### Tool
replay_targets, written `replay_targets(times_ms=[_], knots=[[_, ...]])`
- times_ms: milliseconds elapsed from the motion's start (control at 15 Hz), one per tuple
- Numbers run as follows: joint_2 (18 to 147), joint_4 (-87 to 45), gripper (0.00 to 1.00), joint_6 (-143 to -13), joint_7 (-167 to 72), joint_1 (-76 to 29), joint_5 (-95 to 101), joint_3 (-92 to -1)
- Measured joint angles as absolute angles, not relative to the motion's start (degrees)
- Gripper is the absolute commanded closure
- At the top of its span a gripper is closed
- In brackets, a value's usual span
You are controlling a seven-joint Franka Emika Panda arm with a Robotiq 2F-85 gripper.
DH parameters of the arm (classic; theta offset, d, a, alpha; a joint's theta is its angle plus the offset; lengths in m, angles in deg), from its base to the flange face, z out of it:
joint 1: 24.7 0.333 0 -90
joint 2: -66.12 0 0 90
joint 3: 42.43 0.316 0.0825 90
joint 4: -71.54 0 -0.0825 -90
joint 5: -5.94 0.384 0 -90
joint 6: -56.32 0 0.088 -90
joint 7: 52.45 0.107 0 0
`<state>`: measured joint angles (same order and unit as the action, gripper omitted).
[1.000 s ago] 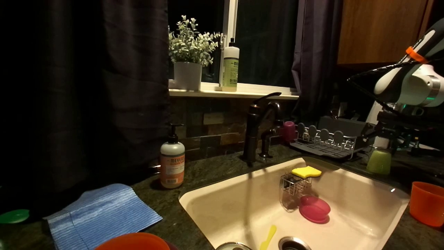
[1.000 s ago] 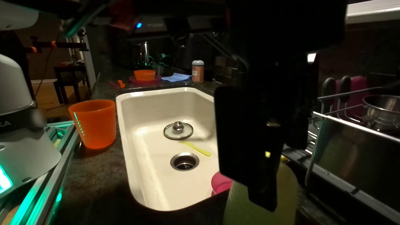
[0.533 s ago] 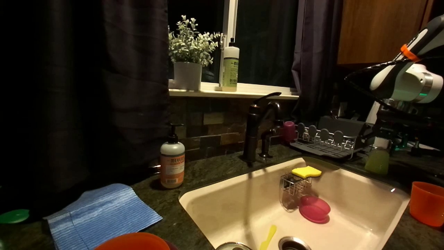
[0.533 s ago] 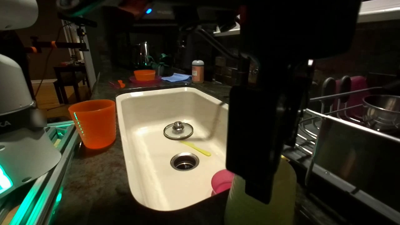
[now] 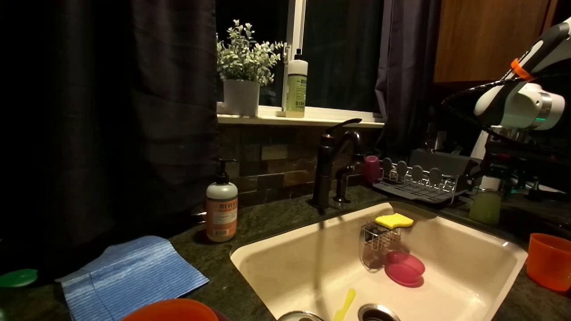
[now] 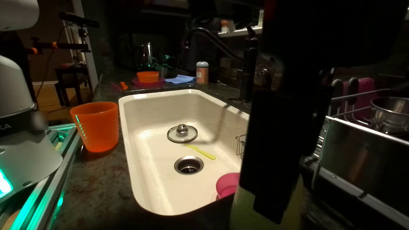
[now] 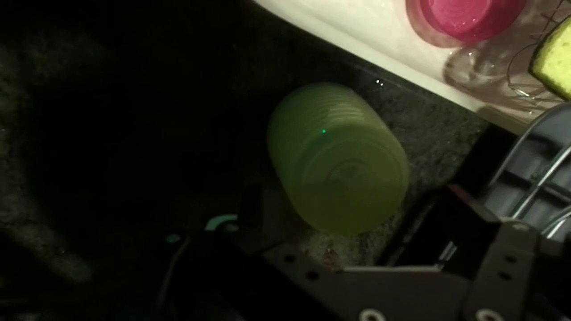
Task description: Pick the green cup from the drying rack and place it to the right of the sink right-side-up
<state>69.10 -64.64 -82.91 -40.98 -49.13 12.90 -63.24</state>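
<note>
On the dark counter (image 6: pixel 99 182) right of the sink (image 6: pixel 153 169), locate the green cup (image 7: pixel 345 165) inverted, axis upright, roughly between the fingertips of the gripper (image 7: pixel 345 209), spread wide and apparently gripping nothing; probably clamp the base, then invert.

green cup (image 7: pixel 343 174) upside down beside sink (image 5: pixel 285 258), near drying rack (image 5: pixel 412 191)

Kitchen, cream-white sink (image 6: pixel 156 159), dark faucet (image 5: pixel 324 169), drying rack (image 5: pixel 415 191), dish soap bottle (image 5: pixel 296 91), wooden cabinet (image 5: pixel 490 40)
</note>
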Motion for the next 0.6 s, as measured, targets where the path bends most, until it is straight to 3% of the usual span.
replay_targets(times_ms=[600], knots=[[72.7,-62.2,0.0,-81.5,-42.0,-49.1,11.3,-64.1]])
